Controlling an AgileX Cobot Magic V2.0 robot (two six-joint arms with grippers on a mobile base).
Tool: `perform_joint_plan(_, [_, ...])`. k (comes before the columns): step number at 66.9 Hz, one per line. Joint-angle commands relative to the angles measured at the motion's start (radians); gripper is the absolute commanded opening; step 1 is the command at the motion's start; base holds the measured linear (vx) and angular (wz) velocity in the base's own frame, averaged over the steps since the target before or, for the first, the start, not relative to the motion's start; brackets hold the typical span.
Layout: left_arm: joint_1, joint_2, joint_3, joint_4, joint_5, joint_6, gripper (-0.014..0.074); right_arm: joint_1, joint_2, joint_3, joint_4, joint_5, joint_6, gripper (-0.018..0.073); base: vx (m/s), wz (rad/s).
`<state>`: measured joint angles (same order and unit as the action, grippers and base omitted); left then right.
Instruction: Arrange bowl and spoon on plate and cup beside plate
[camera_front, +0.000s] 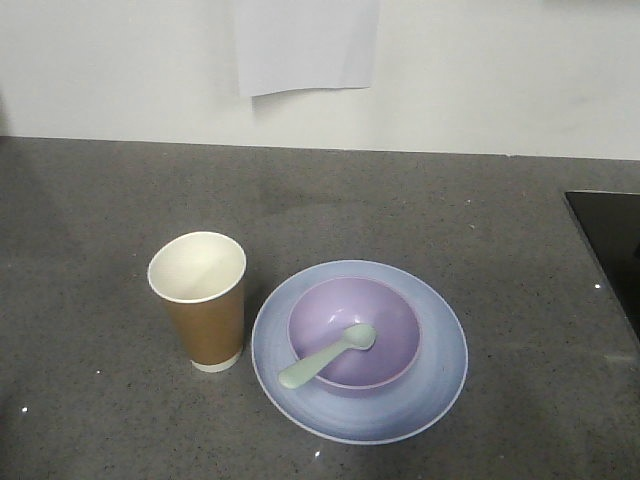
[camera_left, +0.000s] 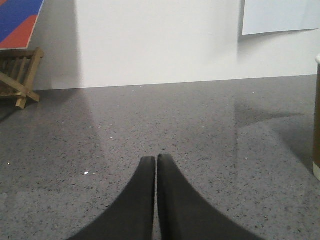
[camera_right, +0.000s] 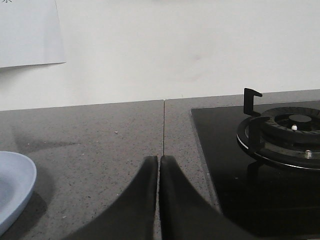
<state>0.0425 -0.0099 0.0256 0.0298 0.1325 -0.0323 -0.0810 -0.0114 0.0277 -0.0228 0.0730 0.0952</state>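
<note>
Spoon (camera_front: 327, 357) in bowl (camera_front: 355, 332), apparently.

The bowl (camera_front: 355, 335) sits on the plate (camera_front: 440, 390), which rests on the tabletop (camera_front: 100, 200). The spoon (camera_front: 328, 356) lies in the bowl, its handle over the bowl's front-left rim. The cup (camera_front: 200, 300) stands upright just left of the plate. A cooktop (camera_front: 610, 240) lies far right.

The paper cup (camera_front: 200, 300) was brown outside, white inside. The plate (camera_front: 440, 370) was pale blue with faint concentric rings, the bowl (camera_front: 385, 325) lavender, the spoon (camera_front: 325, 357) mint green. The countertop (camera_front: 100, 200) was speckled dark grey; both grippers' fingers (camera_left: 150, 200) were black.
</note>
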Motion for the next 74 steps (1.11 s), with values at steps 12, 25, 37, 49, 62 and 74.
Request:
perform_joint_plan(12, [0.001, -0.013, -0.008, 0.000, -0.066, -0.008, -0.0008, -0.007, -0.010, 0.004, 0.008, -0.081, -0.012, -0.0003, 0.00, 0.00])
perform_joint_plan(25, [0.001, -0.013, -0.008, 0.000, -0.066, -0.008, -0.0008, -0.007, -0.010, 0.004, 0.007, -0.081, -0.012, -0.0003, 0.00, 0.00])
perform_joint_plan(37, [0.001, -0.013, -0.008, 0.000, -0.066, -0.008, -0.0008, -0.007, -0.010, 0.004, 0.007, -0.081, -0.012, -0.0003, 0.00, 0.00])
perform_joint_plan(49, [0.001, -0.013, -0.008, 0.000, -0.066, -0.008, -0.0008, -0.007, -0.010, 0.004, 0.007, -0.081, -0.012, -0.0003, 0.00, 0.00])
perform_joint_plan(62, [0.001, -0.013, -0.008, 0.000, -0.066, -0.008, -0.0008, -0.007, -0.010, 0.004, 0.007, -0.080, -0.012, -0.0003, 0.00, 0.00])
perform_joint_plan(74, [0.001, -0.013, -0.008, 0.000, -0.066, -0.008, -0.0008, -0.007, -0.010, 0.004, 0.007, -0.080, -0.013, -0.0003, 0.00, 0.00])
